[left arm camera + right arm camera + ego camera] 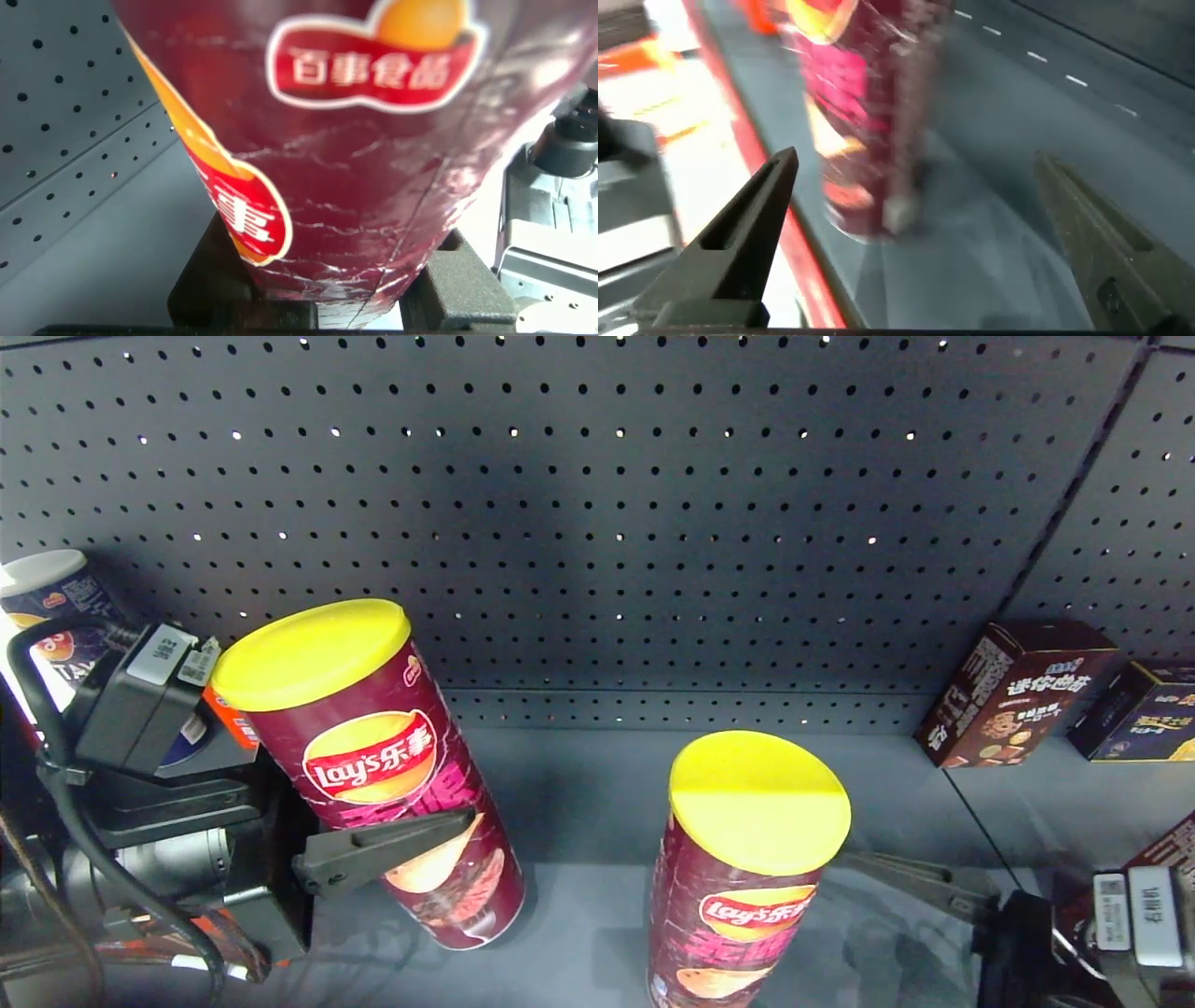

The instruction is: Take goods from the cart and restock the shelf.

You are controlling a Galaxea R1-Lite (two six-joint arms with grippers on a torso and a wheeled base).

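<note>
Dark perforated panelling (653, 523) backs a grey shelf (579, 803), and the goods sit along that shelf.

Biggest of them are two maroon chip canisters with yellow lids, both shut, so their contents are hidden. The left canister (373, 775) is tilted, its lid leaning toward the robot's left. The left gripper (336, 299) is clamped on its lower half, one finger on each side. I cannot tell whether its base touches the shelf. The right canister (747, 877) stands upright on the shelf, nearer the front edge and well apart from the first.

The right gripper (915, 163) is just beside this upright canister on the robot's right, its fingers spread wide and holding nothing.

A white-lidded canister (47, 597) stands at the far left against the panel.

On the right are a closed brown snack box (1018, 695) and, beside it, a dark blue box (1144, 714).
</note>
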